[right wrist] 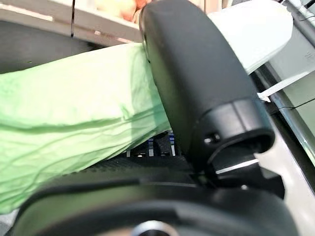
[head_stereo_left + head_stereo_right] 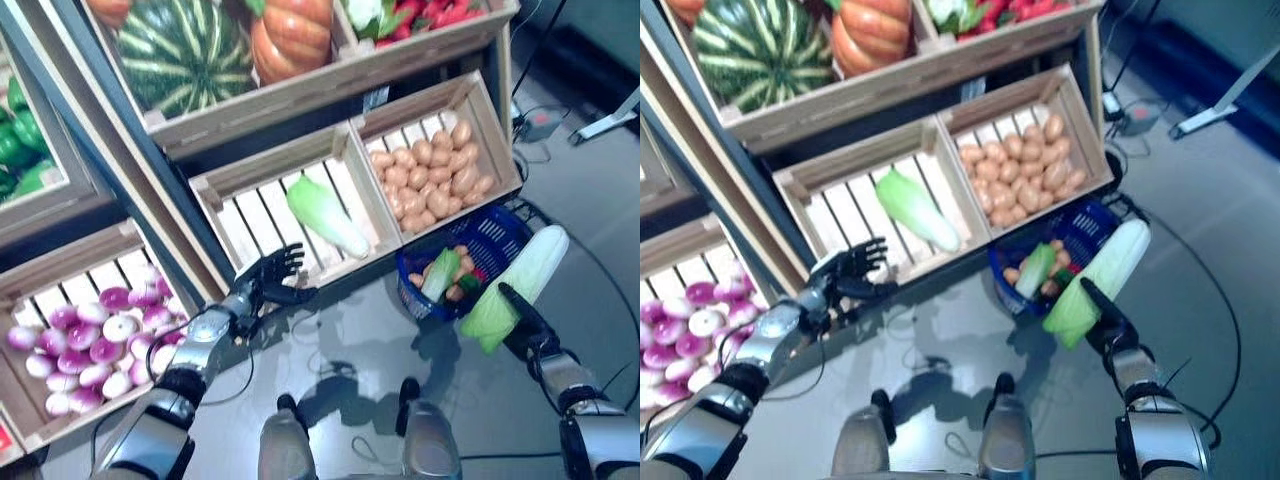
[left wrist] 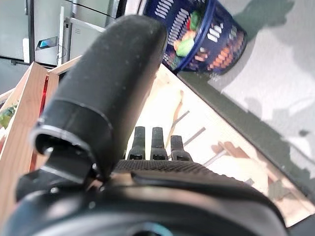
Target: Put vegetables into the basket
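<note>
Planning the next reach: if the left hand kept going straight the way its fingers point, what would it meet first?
Probably the slatted crate right ahead of the left hand, and past its front edge the Chinese cabbage lying inside. Depth is hard to judge.

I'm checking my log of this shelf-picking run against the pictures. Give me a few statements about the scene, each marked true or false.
1. The right robot hand holds a napa cabbage. True.
2. The blue basket is empty. False: it already holds a cabbage and other vegetables.
3. The left robot hand grips a potato. False: it is open and holds nothing, at the front edge of the slatted crate.
4. One cabbage in the crate lies next to the crate of potatoes. True.
5. The held cabbage is already inside the basket. False: it hangs beside the basket's rim.
</note>
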You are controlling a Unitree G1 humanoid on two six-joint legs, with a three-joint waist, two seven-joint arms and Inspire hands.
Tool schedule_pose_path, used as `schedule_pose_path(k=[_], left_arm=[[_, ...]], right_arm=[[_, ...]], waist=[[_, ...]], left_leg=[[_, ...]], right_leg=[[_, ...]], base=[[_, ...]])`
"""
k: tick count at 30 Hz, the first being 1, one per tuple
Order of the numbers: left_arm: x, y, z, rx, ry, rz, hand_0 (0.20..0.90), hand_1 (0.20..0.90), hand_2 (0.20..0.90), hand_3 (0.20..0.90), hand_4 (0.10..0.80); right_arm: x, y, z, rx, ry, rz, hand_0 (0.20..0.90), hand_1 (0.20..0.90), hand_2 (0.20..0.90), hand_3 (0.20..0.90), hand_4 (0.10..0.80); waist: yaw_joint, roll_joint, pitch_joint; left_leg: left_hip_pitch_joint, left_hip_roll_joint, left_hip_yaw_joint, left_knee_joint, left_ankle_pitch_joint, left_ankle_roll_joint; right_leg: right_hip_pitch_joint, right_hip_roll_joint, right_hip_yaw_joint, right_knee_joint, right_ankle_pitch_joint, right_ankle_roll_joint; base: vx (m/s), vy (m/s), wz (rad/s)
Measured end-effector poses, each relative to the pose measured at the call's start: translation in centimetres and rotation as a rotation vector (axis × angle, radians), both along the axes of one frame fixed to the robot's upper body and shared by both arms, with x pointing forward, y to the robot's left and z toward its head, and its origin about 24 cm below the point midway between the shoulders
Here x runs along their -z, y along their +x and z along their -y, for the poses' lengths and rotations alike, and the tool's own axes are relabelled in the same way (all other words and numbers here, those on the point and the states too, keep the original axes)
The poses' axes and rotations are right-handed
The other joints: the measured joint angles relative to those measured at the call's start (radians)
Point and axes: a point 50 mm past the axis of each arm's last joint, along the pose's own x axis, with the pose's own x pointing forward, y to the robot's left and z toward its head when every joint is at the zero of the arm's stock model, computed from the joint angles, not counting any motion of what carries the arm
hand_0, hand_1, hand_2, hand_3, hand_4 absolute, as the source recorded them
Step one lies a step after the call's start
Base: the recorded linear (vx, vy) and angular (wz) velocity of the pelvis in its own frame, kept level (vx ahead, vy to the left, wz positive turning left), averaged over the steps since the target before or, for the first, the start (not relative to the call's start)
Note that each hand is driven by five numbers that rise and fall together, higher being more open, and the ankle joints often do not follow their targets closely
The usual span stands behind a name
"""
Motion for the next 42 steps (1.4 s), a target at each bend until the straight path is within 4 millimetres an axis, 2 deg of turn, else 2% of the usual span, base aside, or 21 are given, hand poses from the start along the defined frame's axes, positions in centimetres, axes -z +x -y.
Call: schedule_pose_path(k=[2, 5, 8, 12, 17, 18, 19, 20, 23, 27, 36, 42], left_arm=[[-2.8, 1.1, 0.1, -0.019, 0.067, 0.135, 0.900, 0.900, 0.900, 0.900, 0.800], [-6.0, 1.8, -0.3, -0.053, 0.194, 0.283, 0.900, 0.900, 0.900, 0.900, 0.800], [-8.1, 1.8, -0.3, -0.066, 0.306, 0.397, 0.900, 0.900, 0.900, 0.900, 0.800], [-9.8, 1.9, 0.4, -0.060, 0.414, 0.500, 0.900, 0.900, 0.900, 0.900, 0.800], [-11.4, 1.8, 1.2, -0.048, 0.416, 0.585, 0.900, 0.900, 0.900, 0.900, 0.800], [-11.8, 1.8, 1.3, -0.045, 0.412, 0.603, 0.900, 0.900, 0.900, 0.900, 0.800], [-12.0, 1.8, 1.4, -0.044, 0.411, 0.611, 0.900, 0.900, 0.900, 0.900, 0.800], [-12.4, 1.7, 1.5, -0.040, 0.409, 0.628, 0.900, 0.900, 0.900, 0.900, 0.800], [-13.2, 1.6, 1.6, -0.046, 0.424, 0.674, 0.900, 0.900, 0.900, 0.900, 0.800], [-14.3, 1.7, 2.0, -0.020, 0.532, 0.738, 0.900, 0.900, 0.900, 0.900, 0.800], [-16.9, 2.0, 2.1, -0.046, 0.593, 0.834, 0.900, 0.900, 0.900, 0.900, 0.800], [-16.5, 2.0, 2.0, -0.032, 0.650, 0.831, 0.900, 0.900, 0.900, 0.900, 0.800]], right_arm=[[-1.5, 1.1, 0.4, -0.002, -0.021, 0.041, 0.300, 0.300, 0.300, 0.300, 0.400], [-2.9, 1.9, 0.8, -0.002, -0.037, 0.075, 0.300, 0.300, 0.300, 0.300, 0.400], [-3.7, 2.1, 1.5, 0.003, -0.060, 0.087, 0.300, 0.300, 0.300, 0.300, 0.400], [-4.4, 2.0, 2.3, 0.009, -0.083, 0.090, 0.300, 0.300, 0.300, 0.300, 0.400], [-5.4, 2.2, 2.9, 0.009, -0.095, 0.104, 0.300, 0.300, 0.300, 0.300, 0.400], [-5.7, 2.3, 3.1, 0.012, -0.101, 0.109, 0.653, 0.653, 0.653, 0.653, 0.635], [-5.9, 2.3, 3.3, 0.013, -0.104, 0.111, 0.867, 0.867, 0.867, 0.867, 0.778], [-6.3, 2.4, 3.5, 0.015, -0.110, 0.118, 0.900, 0.900, 0.900, 0.900, 0.800], [-7.7, 2.7, 4.2, 0.024, -0.131, 0.146, 0.900, 0.900, 0.900, 0.900, 0.800], [-10.2, 3.4, 5.1, 0.039, -0.164, 0.200, 0.900, 0.900, 0.900, 0.900, 0.800], [-12.2, 4.2, 5.2, 0.041, -0.174, 0.248, 0.900, 0.900, 0.900, 0.900, 0.800], [-13.9, 4.9, 5.3, 0.037, -0.183, 0.291, 0.900, 0.900, 0.900, 0.900, 0.800]], waist=[[0.003, 0.006, 0.044], [0.003, 0.010, 0.080], [0.005, 0.011, 0.094], [0.005, 0.009, 0.101], [0.002, 0.008, 0.103], [0.001, 0.009, 0.104], [0.000, 0.010, 0.104], [-0.001, 0.012, 0.106], [-0.003, 0.016, 0.108], [-0.006, 0.022, 0.111], [-0.006, 0.022, 0.111], [-0.006, 0.022, 0.111]], left_leg=[[-0.076, 0.007, -0.018, 0.105, -0.033, 0.008], [-0.167, 0.006, -0.041, 0.199, -0.056, 0.011], [-0.241, 0.003, -0.063, 0.303, -0.096, 0.008], [-0.306, 0.007, -0.092, 0.433, -0.157, 0.006], [-0.373, 0.016, -0.116, 0.538, -0.202, -0.004], [-0.390, 0.016, -0.119, 0.555, -0.208, -0.007], [-0.397, 0.016, -0.123, 0.563, -0.211, -0.009], [-0.412, 0.016, -0.131, 0.581, -0.216, -0.015], [-0.446, 0.016, -0.145, 0.619, -0.230, -0.022], [-0.479, 0.017, -0.160, 0.648, -0.236, -0.030], [-0.498, 0.029, -0.161, 0.654, -0.242, -0.032], [-0.498, 0.036, -0.161, 0.655, -0.247, -0.035]], right_leg=[[-0.077, -0.033, 0.003, 0.117, -0.039, -0.002], [-0.165, -0.062, 0.006, 0.231, -0.079, -0.009], [-0.247, -0.087, 0.028, 0.355, -0.133, -0.013], [-0.321, -0.120, 0.057, 0.506, -0.207, -0.012], [-0.394, -0.132, 0.083, 0.627, -0.266, -0.020], [-0.411, -0.138, 0.086, 0.651, -0.279, -0.023], [-0.417, -0.139, 0.086, 0.662, -0.285, -0.024], [-0.433, -0.141, 0.088, 0.686, -0.297, -0.028], [-0.471, -0.148, 0.095, 0.740, -0.325, -0.035], [-0.509, -0.154, 0.104, 0.783, -0.344, -0.042], [-0.526, -0.143, 0.102, 0.780, -0.343, -0.041], [-0.527, -0.137, 0.101, 0.777, -0.341, -0.037]], base=[[-0.094, -0.046, 0.10], [-0.073, -0.047, 0.15], [-0.022, -0.030, 0.10], [0.032, -0.035, 0.06], [0.000, -0.044, 0.02], [-0.006, -0.023, 0.07], [-0.012, -0.031, 0.07], [-0.013, -0.019, 0.06], [-0.021, -0.017, 0.05], [-0.014, 0.006, 0.03], [0.001, -0.005, -0.02], [0.001, -0.007, -0.02]])
